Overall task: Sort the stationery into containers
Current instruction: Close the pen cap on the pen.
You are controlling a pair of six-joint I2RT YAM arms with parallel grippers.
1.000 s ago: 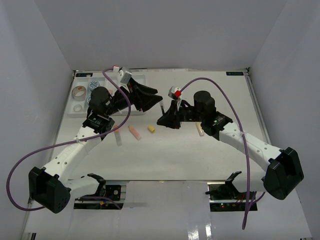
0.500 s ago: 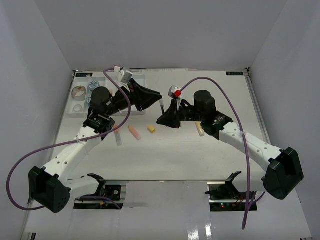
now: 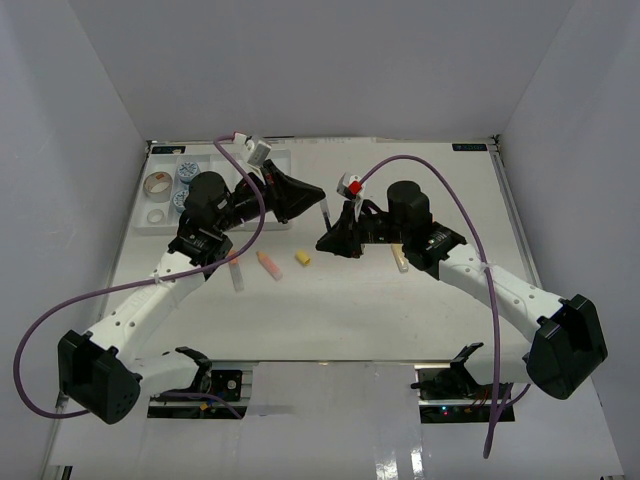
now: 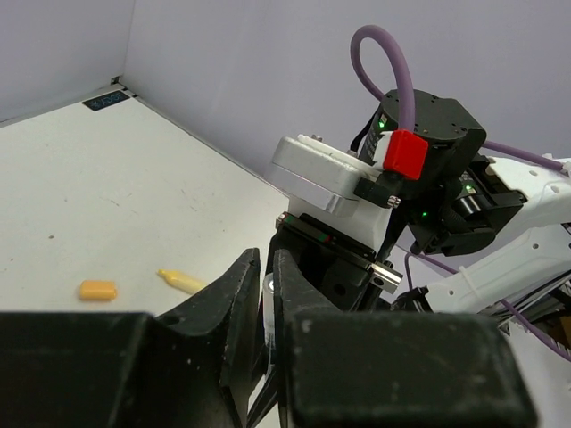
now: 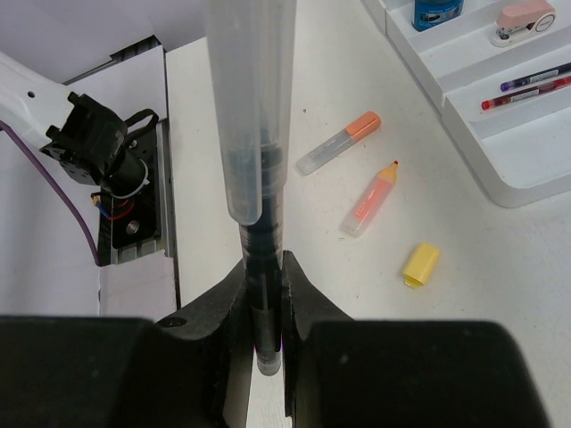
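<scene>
A dark pen with a clear cap [image 5: 254,134] stands upright between both arms over the middle of the table [image 3: 325,213]. My right gripper [image 5: 263,263] is shut on its dark lower barrel and shows in the top view [image 3: 330,240]. My left gripper [image 4: 265,259] is shut on the clear cap end [image 4: 265,299], reaching in from the left [image 3: 316,193]. The white tray [image 3: 280,158] lies at the far left, behind the left arm, its near wall visible in the right wrist view [image 5: 500,152].
Two orange markers [image 5: 339,143] [image 5: 370,198] and a small yellow piece [image 5: 421,265] lie on the table. A yellow marker [image 3: 401,258] lies under the right arm. The tray holds tape rolls [image 3: 155,183], blue tubs [image 3: 186,171] and thin pens [image 5: 526,89].
My left gripper has closed from open onto the pen's cap end and edged slightly right. The right gripper has kept hold of the pen in place.
</scene>
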